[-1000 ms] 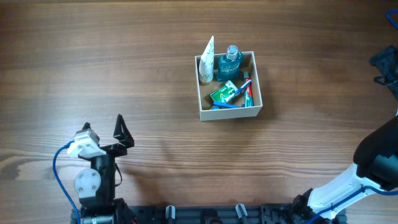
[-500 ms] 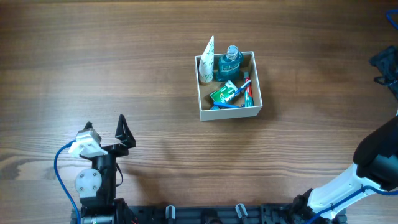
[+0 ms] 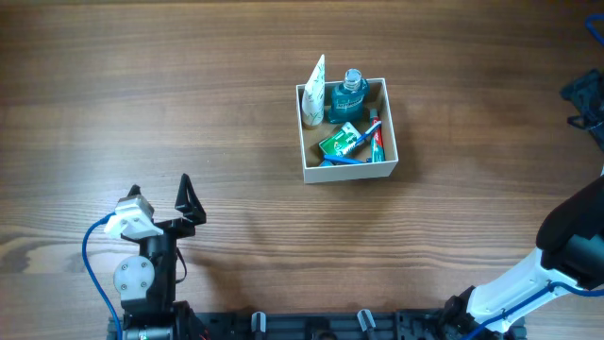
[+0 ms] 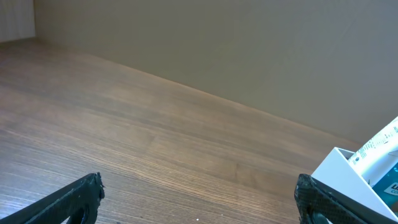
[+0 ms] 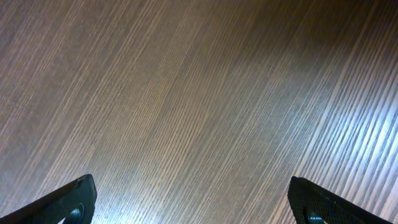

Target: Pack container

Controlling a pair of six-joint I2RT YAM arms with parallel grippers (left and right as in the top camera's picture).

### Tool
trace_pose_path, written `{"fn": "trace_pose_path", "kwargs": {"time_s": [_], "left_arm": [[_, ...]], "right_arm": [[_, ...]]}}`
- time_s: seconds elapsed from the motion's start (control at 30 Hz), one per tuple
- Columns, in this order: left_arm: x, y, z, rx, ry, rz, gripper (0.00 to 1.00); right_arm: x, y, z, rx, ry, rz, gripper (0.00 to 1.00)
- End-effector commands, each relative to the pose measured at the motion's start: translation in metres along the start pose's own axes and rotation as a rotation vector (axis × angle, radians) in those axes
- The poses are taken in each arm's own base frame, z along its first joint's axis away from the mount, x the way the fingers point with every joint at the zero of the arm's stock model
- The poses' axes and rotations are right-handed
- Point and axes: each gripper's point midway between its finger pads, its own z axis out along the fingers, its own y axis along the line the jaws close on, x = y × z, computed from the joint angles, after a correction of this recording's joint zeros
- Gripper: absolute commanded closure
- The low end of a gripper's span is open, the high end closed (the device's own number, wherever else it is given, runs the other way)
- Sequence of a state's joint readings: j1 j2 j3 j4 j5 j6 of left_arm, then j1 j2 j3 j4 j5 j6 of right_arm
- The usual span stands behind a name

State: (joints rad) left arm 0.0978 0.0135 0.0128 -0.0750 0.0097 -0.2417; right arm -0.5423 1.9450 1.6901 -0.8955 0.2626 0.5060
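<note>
**A:** As the overhead camera shows it, where is the square, shallow container (image 3: 347, 171) with white walls and a tan cardboard inside?

**B:** It sits right of the middle on the brown wood-grain bench (image 3: 189, 85), well apart from both arms. A white tube (image 3: 316, 90) leans in its back left corner, with a clear teal bottle (image 3: 350, 94) just beside it. A green packet (image 3: 340, 142) and a slim red-and-blue item (image 3: 376, 135) lie in front of those.

**A:** And the tools?

**B:** The left tool (image 3: 159, 198) is near the front left edge of the bench, its black fingers spread wide and pinching nothing. Its wrist camera catches the container's white corner (image 4: 342, 174) at the far right. The right tool (image 5: 196, 205) is likewise spread wide over bare wood and holds nothing.
</note>
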Motion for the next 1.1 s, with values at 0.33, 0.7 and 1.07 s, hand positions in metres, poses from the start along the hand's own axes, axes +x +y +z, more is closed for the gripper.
{"fn": "trace_pose_path", "kwargs": {"time_s": [0.33,0.7,1.07], "left_arm": [[0.0024,-0.0033,-0.0001,0.021,0.003,0.021,0.00],[0.0024,-0.0033,-0.0001,0.021,0.003,0.021,0.00],[0.0024,-0.0033,-0.0001,0.021,0.003,0.021,0.00]], "right_arm": [[-0.0005,-0.0004,-0.0013,-0.003,-0.003,-0.005,0.00],[-0.0005,-0.0004,-0.0013,-0.003,-0.003,-0.005,0.00],[-0.0005,-0.0004,-0.0013,-0.003,-0.003,-0.005,0.00]]}}
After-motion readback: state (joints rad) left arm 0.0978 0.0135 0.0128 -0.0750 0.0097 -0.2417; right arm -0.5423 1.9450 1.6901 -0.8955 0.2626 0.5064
